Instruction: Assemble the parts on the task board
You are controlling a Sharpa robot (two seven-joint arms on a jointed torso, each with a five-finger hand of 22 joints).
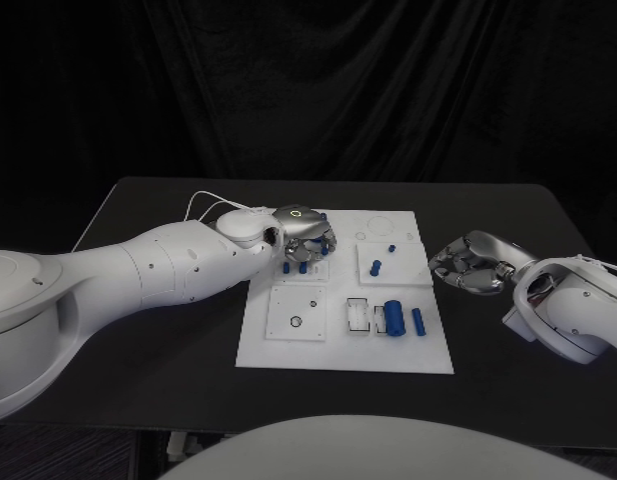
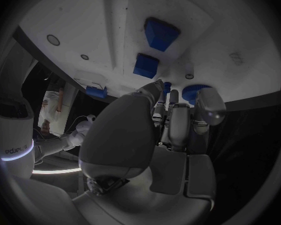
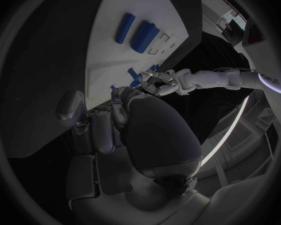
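The white task board (image 1: 330, 345) lies mid-table. My left hand (image 1: 305, 238) hangs over its far left part, fingertips at one small blue peg, beyond two others. In the left wrist view the thumb and a finger (image 2: 154, 87) close on a small blue peg (image 2: 167, 88), next to a round blue part (image 2: 193, 92). My right hand (image 1: 475, 262) hovers just off the board's right edge, fingers apart and holding nothing. A thick blue cylinder (image 1: 395, 318) and a slim blue pin (image 1: 418, 320) lie on the board's near right; both the cylinder (image 3: 144, 36) and the pin (image 3: 124, 27) appear in the right wrist view.
A small blue piece (image 1: 376, 267) lies on the board's raised right tile, and a white block (image 1: 357, 315) lies beside the cylinder. A dark ring (image 1: 295, 322) marks the near-left tile. Black table (image 1: 164, 330) surrounds the board; a dark curtain hangs behind.
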